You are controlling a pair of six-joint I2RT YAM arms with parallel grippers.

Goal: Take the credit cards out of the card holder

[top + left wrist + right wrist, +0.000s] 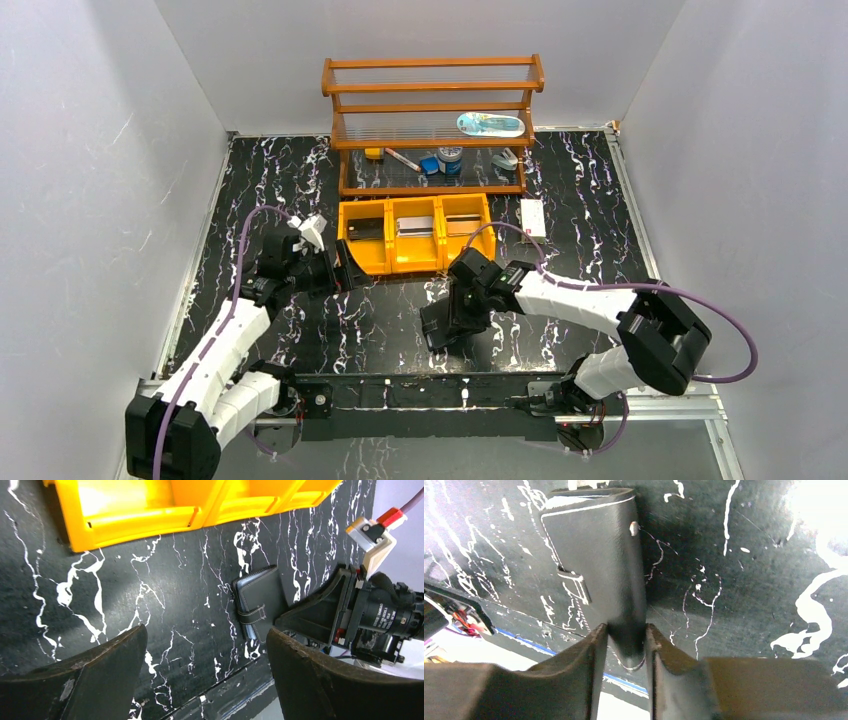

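The card holder (437,328) is folded shut, black with white stitching and a snap strap, and is at the near middle of the table. My right gripper (462,312) is opening at its edge. In the right wrist view the fingers (594,655) are at the holder's (594,560) near end, with my right gripper (624,640) opening round it. My left gripper (340,272) is open and empty, just left of the yellow bin tray. The left wrist view shows the holder (260,602) ahead of my left gripper (207,650). No credit cards show.
A yellow three-compartment bin tray (415,262) stands behind the holder, with flat things in its compartments; it also shows in the left wrist view (140,525). A wooden shelf (430,110) with small items stands at the back. A white block (533,217) lies right of the tray.
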